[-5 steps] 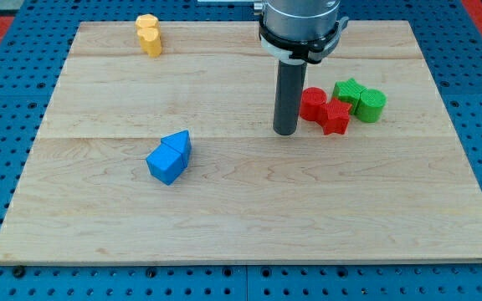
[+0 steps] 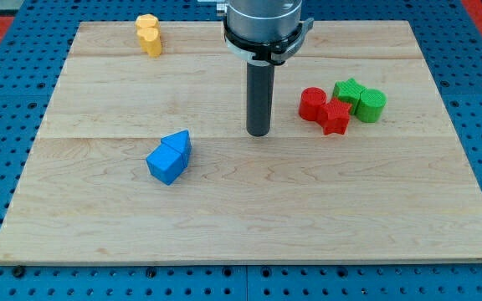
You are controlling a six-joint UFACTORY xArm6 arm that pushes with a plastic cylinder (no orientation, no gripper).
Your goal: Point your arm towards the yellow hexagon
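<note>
Heading for: the yellow hexagon, which sits at the board's far left corner at the view's top, touching a second yellow block just below it; which of the pair is the true hexagon we cannot say for certain, as both look alike from here.
Tool: my tip is the bare end of a straight dark rod; we have nothing to spread or press together, and it pinches nothing. It rests on open wood, touching no block.
Tip relative to the yellow hexagon: well apart, down and to the view's right of it, near the middle of the wooden board.
Blue pair relative to the yellow hexagon: a blue triangular block and a blue cube-like block, touching each other, lie well below it, slightly to the view's right.
Red and green cluster relative to the yellow hexagon: a red cylinder, a red star-like block, a green star-like block and a green cylinder huddle far to the view's right and lower.
Done: we judge little is settled; the tip is nowhere near its target.
Left: we judge most of the travel remains, up and to the view's left, over bare wood with no block in the path.
</note>
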